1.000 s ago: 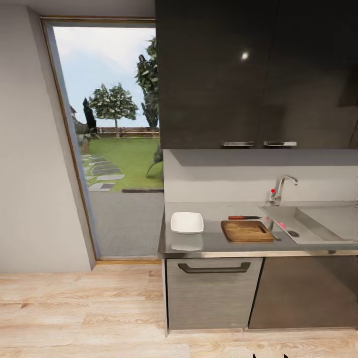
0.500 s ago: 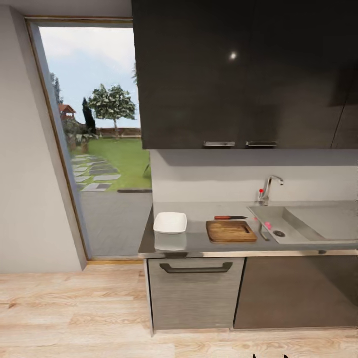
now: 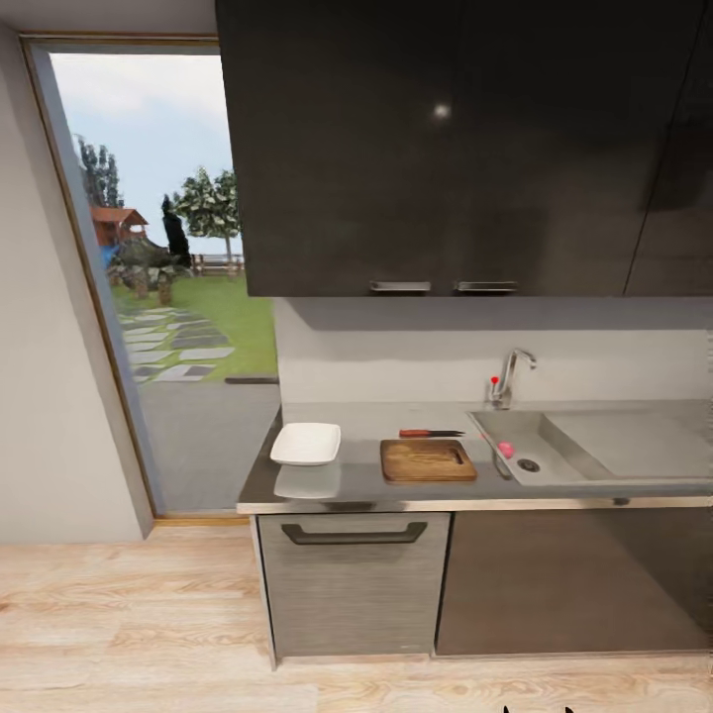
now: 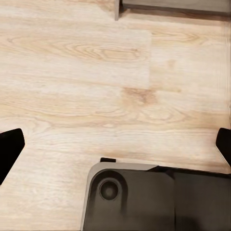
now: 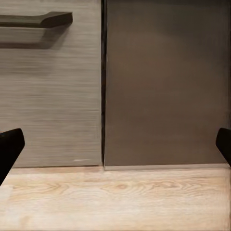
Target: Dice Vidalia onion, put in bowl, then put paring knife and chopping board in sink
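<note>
The pinkish Vidalia onion [image 3: 506, 450] lies in the grey sink [image 3: 555, 428], below the chrome tap [image 3: 510, 375]. Left of the sink, the brown chopping board [image 3: 428, 460] lies flat on the grey countertop [image 3: 361, 480]. The red-handled paring knife [image 3: 430, 433] rests just behind the board. The white bowl [image 3: 306, 444] stands near the countertop's left end. My left gripper [image 4: 117, 147] is open over the wood floor, far from all of these. My right gripper [image 5: 117, 144] is open too, facing the lower cabinet fronts with nothing between its fingers.
Dark wall cabinets [image 3: 446, 149] hang over the counter. A grey drawer front with a dark handle [image 3: 354, 534] sits under the bowl and board. A tall glass door [image 3: 158, 297] to a garden is at the left. My own dark base [image 4: 154, 197] lies below the left gripper.
The whole head view has slid left, so the camera has moved rightward along the counter. The onion, board, knife and bowl keep their places relative to each other.
</note>
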{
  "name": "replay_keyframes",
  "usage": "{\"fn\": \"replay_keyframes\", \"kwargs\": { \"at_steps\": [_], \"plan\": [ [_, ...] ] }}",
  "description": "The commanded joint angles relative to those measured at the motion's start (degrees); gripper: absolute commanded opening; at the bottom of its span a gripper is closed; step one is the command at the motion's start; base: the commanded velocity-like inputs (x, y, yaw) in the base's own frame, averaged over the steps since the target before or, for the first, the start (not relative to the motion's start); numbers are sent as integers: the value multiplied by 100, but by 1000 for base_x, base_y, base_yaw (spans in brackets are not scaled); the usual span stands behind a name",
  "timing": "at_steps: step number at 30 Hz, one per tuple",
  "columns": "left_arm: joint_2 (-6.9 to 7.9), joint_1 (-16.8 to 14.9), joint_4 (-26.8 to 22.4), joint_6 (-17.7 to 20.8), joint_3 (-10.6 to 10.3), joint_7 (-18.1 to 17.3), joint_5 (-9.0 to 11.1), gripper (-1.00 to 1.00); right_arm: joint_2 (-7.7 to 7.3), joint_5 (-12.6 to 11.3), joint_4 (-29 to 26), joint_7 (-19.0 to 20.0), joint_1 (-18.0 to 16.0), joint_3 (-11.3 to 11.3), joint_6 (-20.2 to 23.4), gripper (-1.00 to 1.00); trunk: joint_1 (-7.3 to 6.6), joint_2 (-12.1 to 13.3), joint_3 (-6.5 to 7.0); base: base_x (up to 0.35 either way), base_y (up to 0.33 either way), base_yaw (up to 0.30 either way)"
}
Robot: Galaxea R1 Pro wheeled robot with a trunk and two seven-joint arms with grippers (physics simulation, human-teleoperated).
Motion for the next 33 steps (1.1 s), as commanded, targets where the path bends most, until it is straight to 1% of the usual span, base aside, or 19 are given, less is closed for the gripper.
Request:
{"fn": "replay_keyframes", "kwargs": {
  "at_steps": [1,33],
  "plan": [
    [-3,5,-7,-8,5,-4,41,100,-9,-23,-5,-51,0,38,-12,100,2,-2,1,0,-306,0],
    [-3,5,-7,-10,5,-4,41,100,-9,-25,-2,-51,0,38,-12,100,2,-2,0,0,-306,0]
  ]
}}
